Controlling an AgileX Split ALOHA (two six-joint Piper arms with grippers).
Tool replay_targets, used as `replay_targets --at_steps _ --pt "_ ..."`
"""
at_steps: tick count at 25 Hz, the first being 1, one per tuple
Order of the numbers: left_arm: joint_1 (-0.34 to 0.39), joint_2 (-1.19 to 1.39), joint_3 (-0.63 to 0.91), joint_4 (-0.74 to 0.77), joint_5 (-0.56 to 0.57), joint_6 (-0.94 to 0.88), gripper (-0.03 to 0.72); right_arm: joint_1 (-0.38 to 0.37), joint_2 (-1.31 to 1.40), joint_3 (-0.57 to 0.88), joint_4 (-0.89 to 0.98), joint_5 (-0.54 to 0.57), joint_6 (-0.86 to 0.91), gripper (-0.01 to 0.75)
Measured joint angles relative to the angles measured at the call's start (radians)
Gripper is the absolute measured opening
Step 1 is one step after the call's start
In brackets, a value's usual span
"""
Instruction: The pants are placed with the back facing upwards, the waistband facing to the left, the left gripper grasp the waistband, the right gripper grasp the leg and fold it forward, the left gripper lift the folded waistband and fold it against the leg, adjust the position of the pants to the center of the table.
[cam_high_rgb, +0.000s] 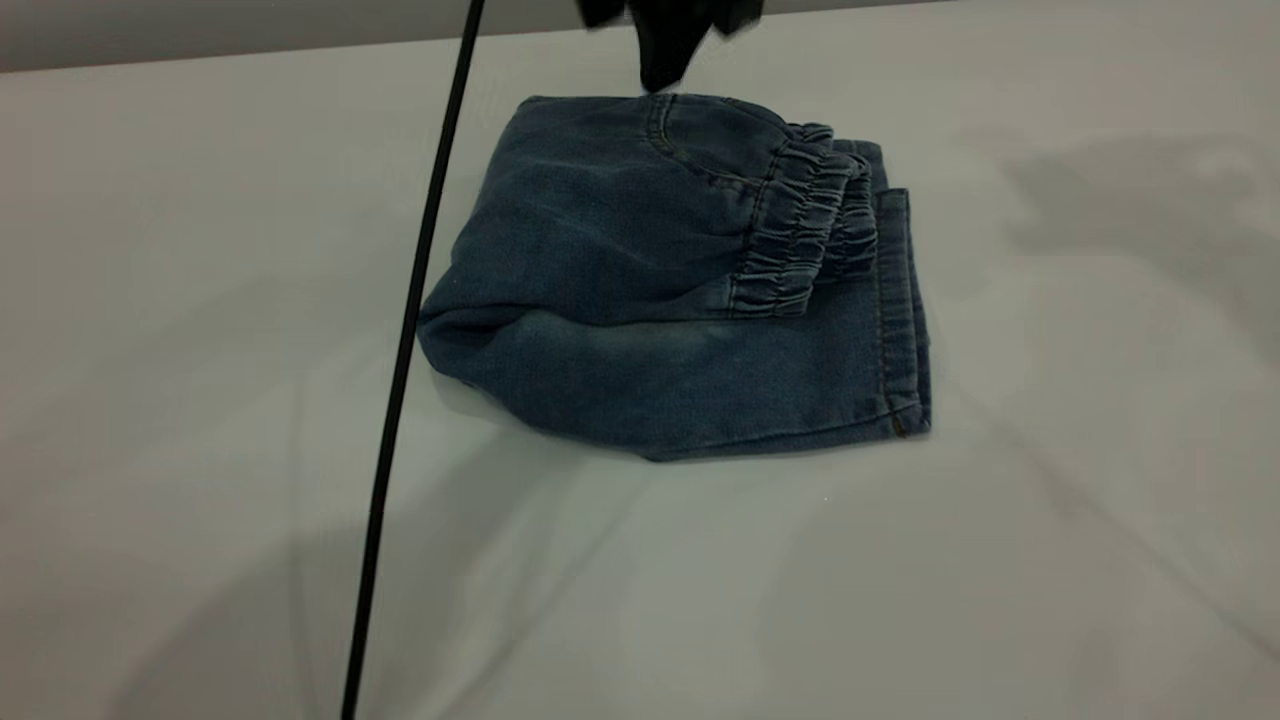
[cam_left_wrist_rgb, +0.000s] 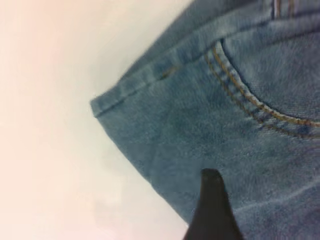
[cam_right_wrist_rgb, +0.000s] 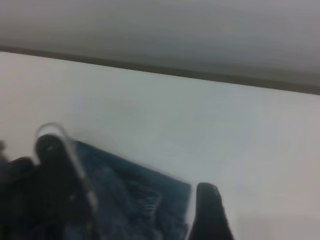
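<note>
Folded blue washed-denim pants (cam_high_rgb: 690, 290) on the wide white table (cam_high_rgb: 1050, 560); black left gripper (cam_high_rgb: 665, 60), finger state indeterminable, could snag and unfold the top layer.

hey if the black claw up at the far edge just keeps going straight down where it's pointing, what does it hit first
Most likely the folded blue denim pants: the black claw points down at their far edge beside the pocket seam. Depth is unclear; it could instead meet the white table.

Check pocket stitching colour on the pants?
Tan-gold double stitching on blue denim pants; clearest in left wrist view.
</note>
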Motion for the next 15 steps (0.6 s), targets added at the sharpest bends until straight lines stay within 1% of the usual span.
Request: replay_targets --at_steps 3,6,11,13,15 --pt "0.000 -0.042 0.002 0.005 0.002 -0.018 0.467 0.000 -0.073 0.000 0.019 0.053 0.000 0.416" --pt "0.000 -0.112 0.002 0.006 0.002 -0.058 0.467 0.000 -0.147 0.000 0.037 0.147 0.038 0.416" --pt "0.000 -0.264 0.002 0.002 0.002 -0.148 0.467 0.000 -0.261 0.000 0.113 0.294 0.028 0.416" --pt "0.000 -0.329 0.002 -0.006 0.002 -0.165 0.467 0.000 -0.301 0.001 0.145 0.319 0.014 0.416" --pt "0.000 -0.396 0.002 -0.031 0.002 -0.185 0.467 0.000 -0.341 0.001 0.177 0.317 0.010 0.416"
